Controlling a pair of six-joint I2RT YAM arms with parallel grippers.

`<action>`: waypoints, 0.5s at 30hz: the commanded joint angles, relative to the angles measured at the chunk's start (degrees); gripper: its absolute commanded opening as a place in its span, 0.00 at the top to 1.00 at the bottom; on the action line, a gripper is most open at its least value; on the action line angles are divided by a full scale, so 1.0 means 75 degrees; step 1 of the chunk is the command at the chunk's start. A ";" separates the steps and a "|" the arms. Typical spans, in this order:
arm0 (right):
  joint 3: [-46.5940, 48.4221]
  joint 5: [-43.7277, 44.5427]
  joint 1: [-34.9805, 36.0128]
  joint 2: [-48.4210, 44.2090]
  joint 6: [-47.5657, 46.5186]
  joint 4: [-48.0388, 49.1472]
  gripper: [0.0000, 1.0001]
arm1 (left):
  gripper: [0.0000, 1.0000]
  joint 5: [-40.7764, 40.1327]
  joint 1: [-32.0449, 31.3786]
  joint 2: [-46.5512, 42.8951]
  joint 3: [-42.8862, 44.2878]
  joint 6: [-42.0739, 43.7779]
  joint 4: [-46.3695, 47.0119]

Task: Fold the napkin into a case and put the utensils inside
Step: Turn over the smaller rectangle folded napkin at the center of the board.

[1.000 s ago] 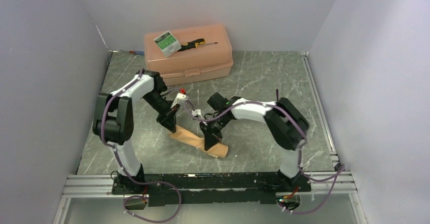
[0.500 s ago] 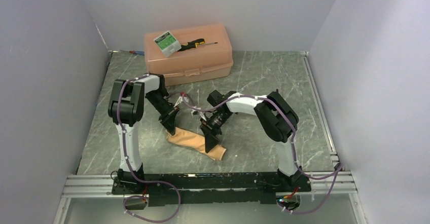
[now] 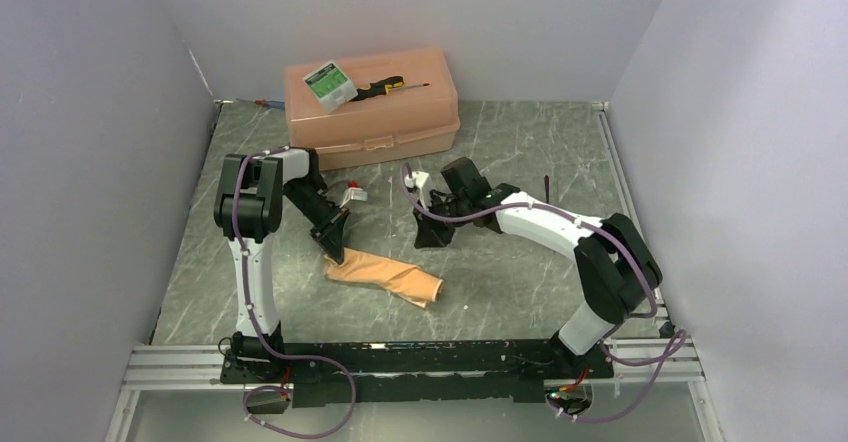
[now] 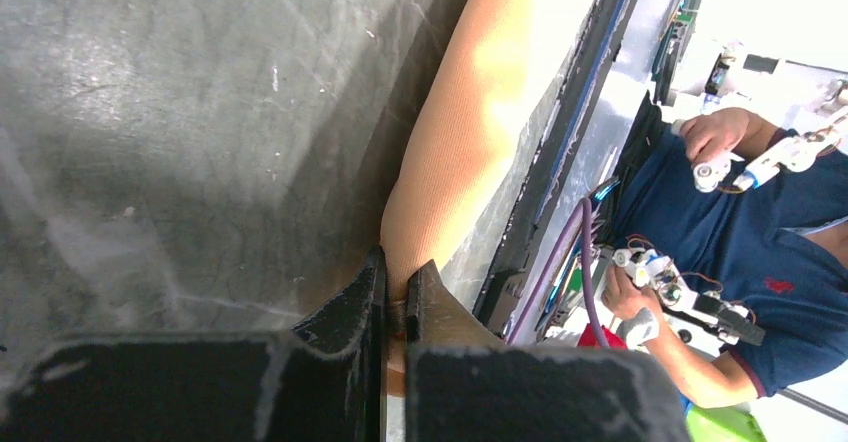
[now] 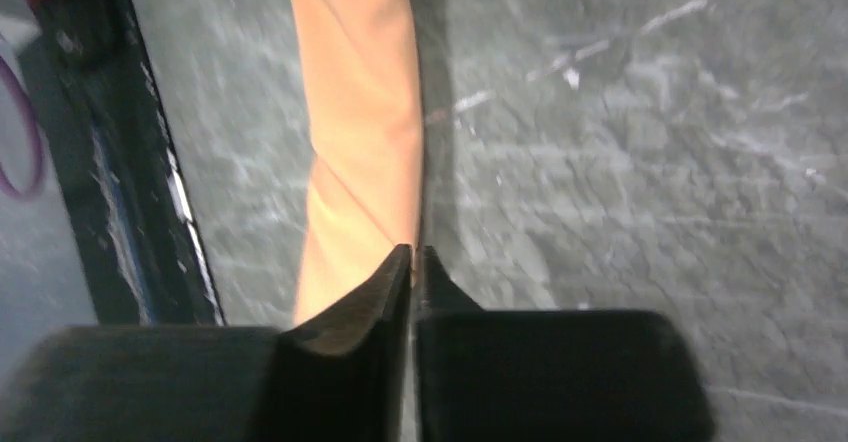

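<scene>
Peach-orange cloth, the napkin (image 3: 385, 274), lies folded into a narrow strip on the desk (image 3: 530, 152). It is close to the near edge and a little left of the middle, and it runs slantwise, its left end the farther from that edge. The left jaws are clamped on that left end; the left wrist view shows the napkin (image 4: 470, 142) pinched between the two fingers (image 4: 355, 307). The right jaws hang over the middle of the desk, apart from the napkin. They are pressed together with nothing between them, and the right wrist view shows the napkin (image 5: 355, 132) lying on the desk beyond their tips. At the far edge, toward the left corner, sits a box (image 3: 400, 127) with a screwdriver (image 3: 388, 86) and a small green-and-white pack (image 3: 330, 84) on its lid.
</scene>
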 commanded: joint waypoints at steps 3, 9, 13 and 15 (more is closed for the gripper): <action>0.0145 -0.0038 0.0697 -0.0059 0.1403 0.2454 1.00 | 0.97 0.0361 0.0116 -0.0084 0.0014 -0.0746 0.0383; -0.0270 -0.0559 0.1538 0.1152 0.2883 0.5015 1.00 | 0.97 0.0367 0.0202 -0.0072 -0.0003 -0.0939 0.0500; -0.0240 -0.0847 0.1697 0.2073 0.3373 0.6041 1.00 | 0.97 0.0250 0.0205 -0.0217 -0.0024 -0.1060 0.0686; -0.0077 -0.0778 0.1738 0.2438 0.3353 0.5967 1.00 | 0.95 0.0190 0.0211 -0.0294 -0.0030 -0.1113 0.0714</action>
